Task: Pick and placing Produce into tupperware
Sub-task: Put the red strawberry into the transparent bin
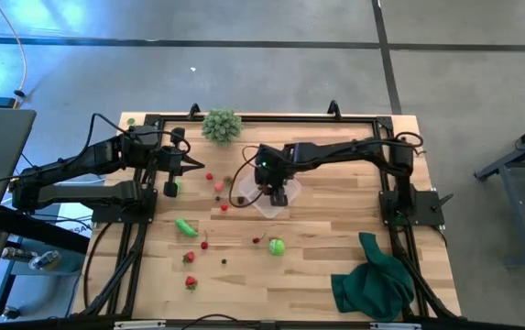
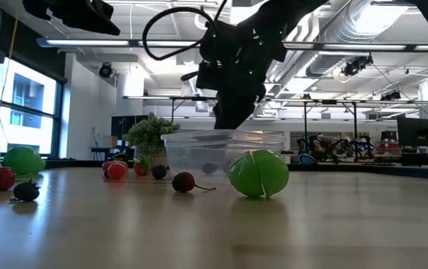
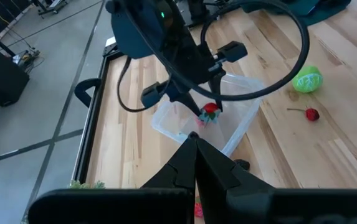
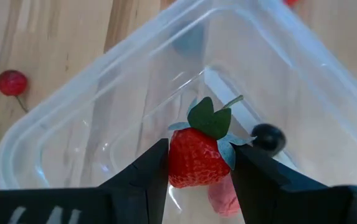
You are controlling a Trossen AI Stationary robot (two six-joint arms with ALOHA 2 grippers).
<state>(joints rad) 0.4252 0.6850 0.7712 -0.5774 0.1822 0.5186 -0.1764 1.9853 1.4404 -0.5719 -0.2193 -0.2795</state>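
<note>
My right gripper [image 1: 278,191] is over the clear tupperware [image 1: 264,200] at the table's middle, shut on a red strawberry [image 4: 194,155] with a green leafy cap. The strawberry also shows in the left wrist view [image 3: 210,112]. A dark berry [image 4: 267,137] and a pink piece [image 4: 225,196] lie in the tupperware. My left gripper [image 1: 185,163] is shut and empty above the table's left part. Loose produce lies on the wood: a green ball [image 1: 276,246], a green oblong piece [image 1: 185,226] and several red pieces such as [image 1: 204,244]. My right gripper pinches the strawberry's red body [image 4: 177,163] between its two fingers, one on each side. The fingers [image 4: 150,171] point down from above into the tupperware's opening. The strawberry's green cap [image 4: 209,118] sticks out past the fingertips, and the fruit is above the container's floor.
A pale green bushy clump [image 1: 222,125] stands at the far edge. A dark green cloth [image 1: 372,280] lies at the near right corner. In the low view the green ball [image 2: 258,173] and a cherry [image 2: 183,181] lie in front of the tupperware [image 2: 221,153].
</note>
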